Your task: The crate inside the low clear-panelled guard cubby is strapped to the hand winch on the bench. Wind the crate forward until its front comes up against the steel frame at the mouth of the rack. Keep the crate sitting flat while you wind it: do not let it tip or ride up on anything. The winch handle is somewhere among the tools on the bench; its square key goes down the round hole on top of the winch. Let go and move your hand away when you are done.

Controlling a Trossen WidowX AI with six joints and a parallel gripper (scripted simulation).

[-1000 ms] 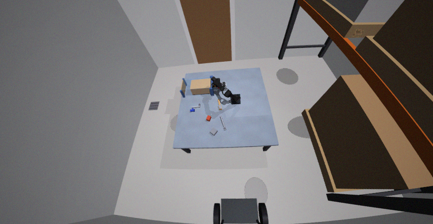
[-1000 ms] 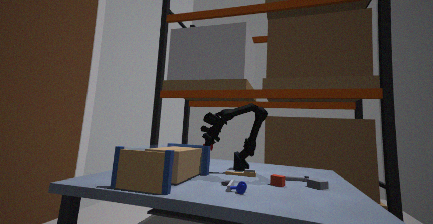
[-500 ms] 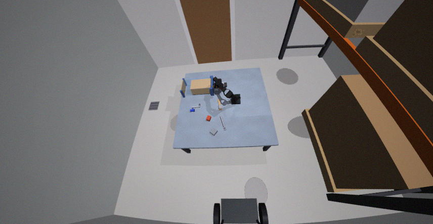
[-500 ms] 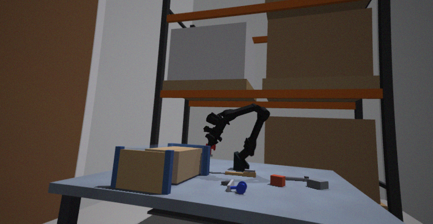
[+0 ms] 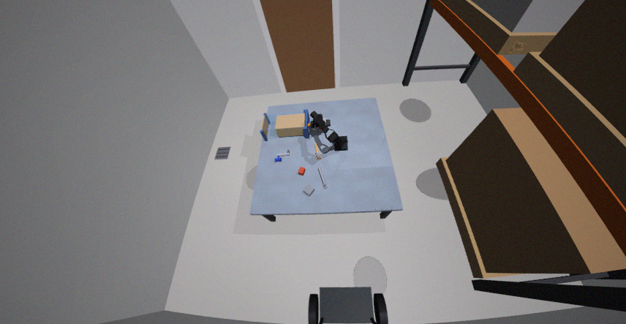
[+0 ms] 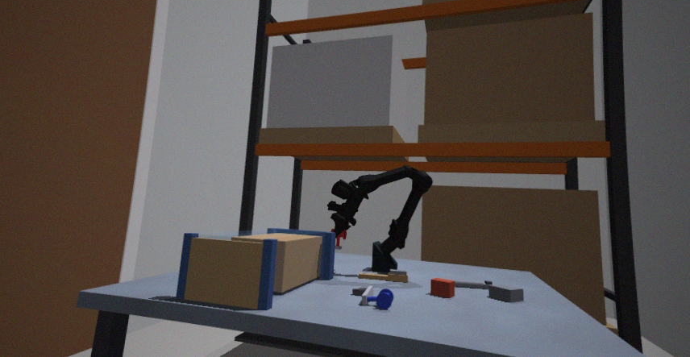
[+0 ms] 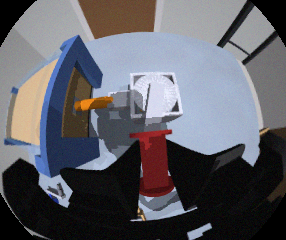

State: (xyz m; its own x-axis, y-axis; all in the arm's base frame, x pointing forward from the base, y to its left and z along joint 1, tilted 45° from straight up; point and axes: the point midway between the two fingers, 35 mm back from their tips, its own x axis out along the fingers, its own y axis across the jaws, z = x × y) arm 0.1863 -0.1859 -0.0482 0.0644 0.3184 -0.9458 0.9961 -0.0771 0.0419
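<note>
The tan crate (image 5: 290, 124) (image 6: 300, 260) sits flat in the cubby, its front near the blue frame (image 5: 306, 129) (image 6: 327, 256) (image 7: 53, 112) at the mouth; any gap between them is hard to tell. An orange strap (image 7: 95, 103) runs from the crate's front to the winch (image 7: 169, 92), a pale square box with a round toothed top. My gripper (image 6: 339, 232) (image 7: 150, 142) is shut on the red grip (image 7: 154, 167) of the winch handle, beside the winch. A grey arm (image 7: 155, 102) reaches from the grip over the winch top. Whether its key sits in the hole is hidden.
On the bench (image 5: 359, 186) lie a blue-knobbed crank (image 5: 279, 155) (image 6: 384, 299), a yellow tool (image 5: 317, 151) (image 6: 381, 277), a red block (image 5: 301, 171) (image 6: 442, 288), a long grey tool (image 5: 322, 178) and a grey block (image 5: 308, 190) (image 6: 505, 293). The blue frame stands close left of the gripper in the wrist view.
</note>
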